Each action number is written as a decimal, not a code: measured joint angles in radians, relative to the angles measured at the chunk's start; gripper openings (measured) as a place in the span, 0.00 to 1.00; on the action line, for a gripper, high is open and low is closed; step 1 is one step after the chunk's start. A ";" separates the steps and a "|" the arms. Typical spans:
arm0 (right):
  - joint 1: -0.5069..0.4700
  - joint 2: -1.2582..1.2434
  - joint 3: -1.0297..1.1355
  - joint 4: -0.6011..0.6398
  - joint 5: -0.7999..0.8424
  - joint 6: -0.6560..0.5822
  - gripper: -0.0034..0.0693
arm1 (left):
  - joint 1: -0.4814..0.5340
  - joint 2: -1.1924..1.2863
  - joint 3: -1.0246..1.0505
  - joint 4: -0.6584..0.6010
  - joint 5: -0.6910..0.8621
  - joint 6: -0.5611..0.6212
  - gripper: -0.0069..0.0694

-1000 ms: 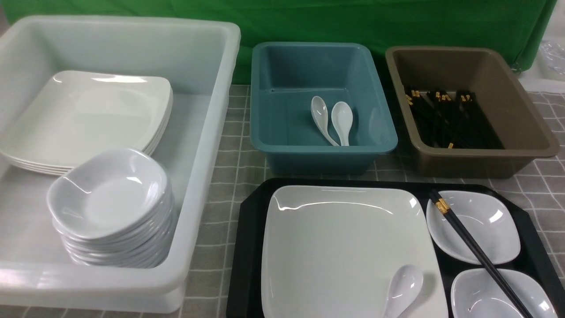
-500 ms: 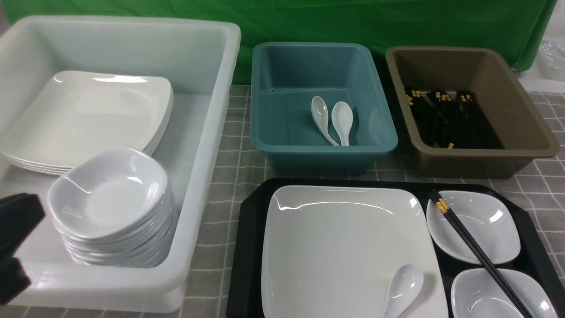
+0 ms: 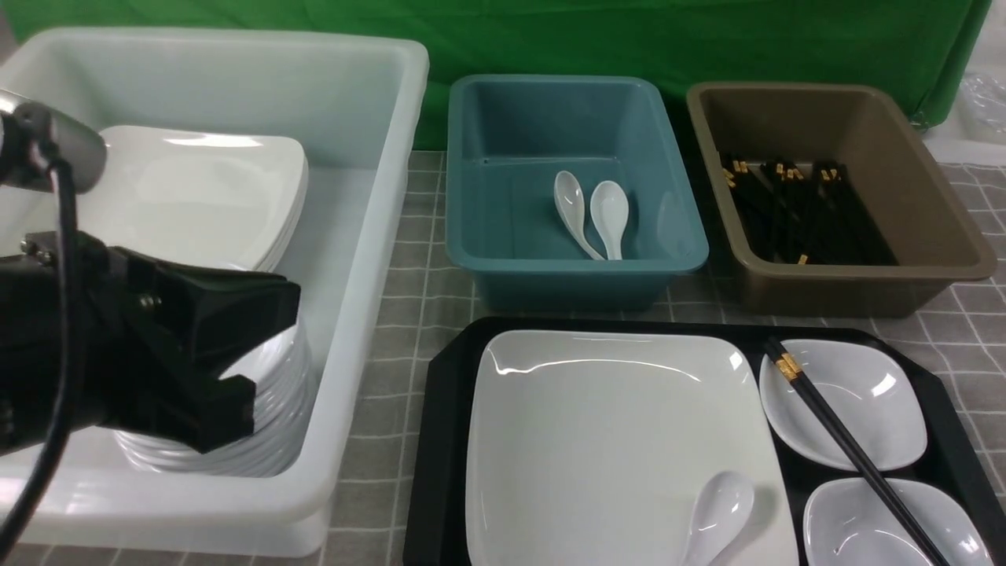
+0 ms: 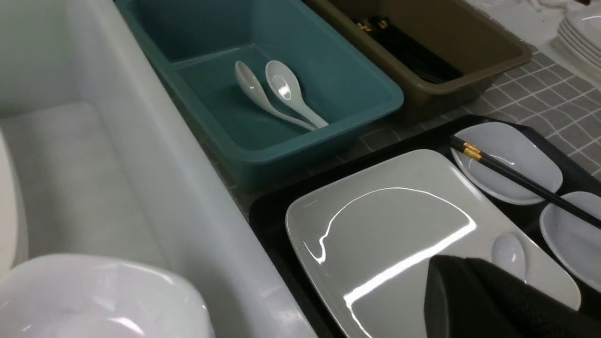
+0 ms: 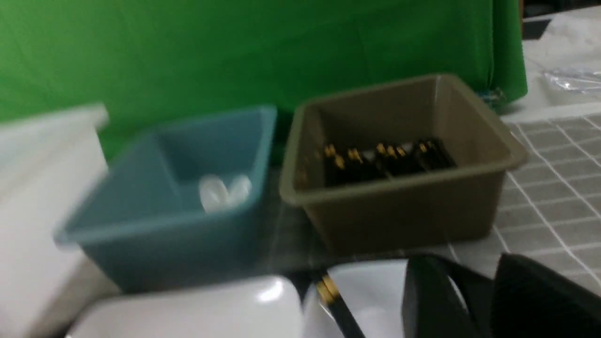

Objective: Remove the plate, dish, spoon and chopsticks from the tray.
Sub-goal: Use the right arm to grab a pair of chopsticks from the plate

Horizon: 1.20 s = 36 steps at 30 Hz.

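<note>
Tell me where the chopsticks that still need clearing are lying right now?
In the front view, the chopsticks lie on the right side of the black tray, resting diagonally across two small white bowls, right of the large plate.

My front view is bright and sharp, lit evenly from overhead. Thin white glare lines run along the upper rim of the plate (image 3: 613, 440), and the spoon (image 3: 719, 511) at the lower right of the frame throws only a soft shadow. My left arm (image 3: 141, 346) is a dark, near-featureless mass at the left edge. My left wrist view is crisp, with a long curved glare streak across the plate. My right wrist view is smeared by blur; the brown tub (image 5: 399, 211) looks soft.
</note>
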 joint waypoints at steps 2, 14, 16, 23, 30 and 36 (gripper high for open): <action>0.000 0.000 0.000 0.000 -0.075 0.075 0.37 | -0.002 0.000 0.000 0.000 -0.003 0.004 0.10; 0.216 0.595 -0.535 0.000 0.633 -0.166 0.22 | -0.086 -0.005 0.000 -0.034 -0.010 0.169 0.10; 0.249 0.745 -0.634 -0.012 0.744 -0.207 0.25 | -0.101 -0.021 0.000 -0.035 0.005 0.180 0.10; 0.230 1.213 -0.863 -0.067 0.861 -0.349 0.54 | -0.108 -0.136 0.000 -0.041 0.037 0.194 0.10; 0.124 1.534 -0.983 -0.024 0.805 -0.427 0.60 | -0.108 -0.235 0.000 -0.041 0.071 0.195 0.10; 0.109 1.644 -1.028 0.016 0.754 -0.430 0.60 | -0.108 -0.241 0.000 -0.041 0.080 0.197 0.10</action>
